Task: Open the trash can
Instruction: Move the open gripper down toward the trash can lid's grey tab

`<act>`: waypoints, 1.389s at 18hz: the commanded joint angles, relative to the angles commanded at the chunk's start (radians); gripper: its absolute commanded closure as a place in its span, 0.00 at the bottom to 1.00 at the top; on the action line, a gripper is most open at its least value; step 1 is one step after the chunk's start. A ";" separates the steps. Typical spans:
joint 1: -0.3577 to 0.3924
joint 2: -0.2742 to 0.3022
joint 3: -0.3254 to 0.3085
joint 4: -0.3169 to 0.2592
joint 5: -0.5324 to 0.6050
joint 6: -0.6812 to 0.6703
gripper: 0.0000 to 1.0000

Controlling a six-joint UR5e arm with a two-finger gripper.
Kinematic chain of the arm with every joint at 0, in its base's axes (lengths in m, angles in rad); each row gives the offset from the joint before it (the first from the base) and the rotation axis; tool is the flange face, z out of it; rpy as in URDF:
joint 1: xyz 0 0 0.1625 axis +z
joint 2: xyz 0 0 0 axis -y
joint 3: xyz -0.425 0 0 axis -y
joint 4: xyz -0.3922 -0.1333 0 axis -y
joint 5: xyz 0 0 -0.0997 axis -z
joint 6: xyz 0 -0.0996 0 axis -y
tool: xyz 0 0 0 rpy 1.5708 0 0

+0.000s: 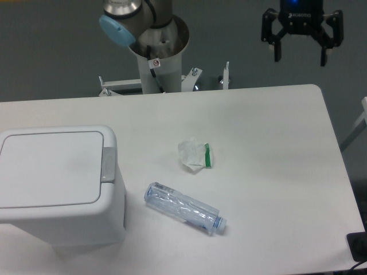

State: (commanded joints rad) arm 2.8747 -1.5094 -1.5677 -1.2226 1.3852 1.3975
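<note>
I see the trash can (57, 183) sitting at the near left of the white table (275, 149), its flat lid (50, 168) down and the small grey latch (108, 165) on the right edge of its rim. My gripper (302, 55) hangs high at the far right, beyond the table's far edge, fingers spread apart and holding nothing. A crushed clear bottle (184, 208) lies just right of the can, with a crumpled wrapper (195, 154) farther back, both well apart from the gripper.
</note>
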 joint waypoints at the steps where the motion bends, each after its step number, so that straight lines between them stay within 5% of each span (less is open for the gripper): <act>1: 0.000 0.000 0.000 -0.002 0.000 0.000 0.00; 5: -0.009 0.000 -0.006 0.003 -0.012 -0.046 0.00; 11: -0.138 -0.055 0.006 0.061 -0.012 -0.340 0.00; 17: -0.333 -0.155 0.112 0.077 -0.018 -0.829 0.00; 22: -0.420 -0.207 0.126 0.072 -0.214 -1.125 0.00; 25: -0.431 -0.222 0.123 0.066 -0.261 -1.164 0.00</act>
State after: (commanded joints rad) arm 2.4437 -1.7318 -1.4450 -1.1566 1.1244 0.2332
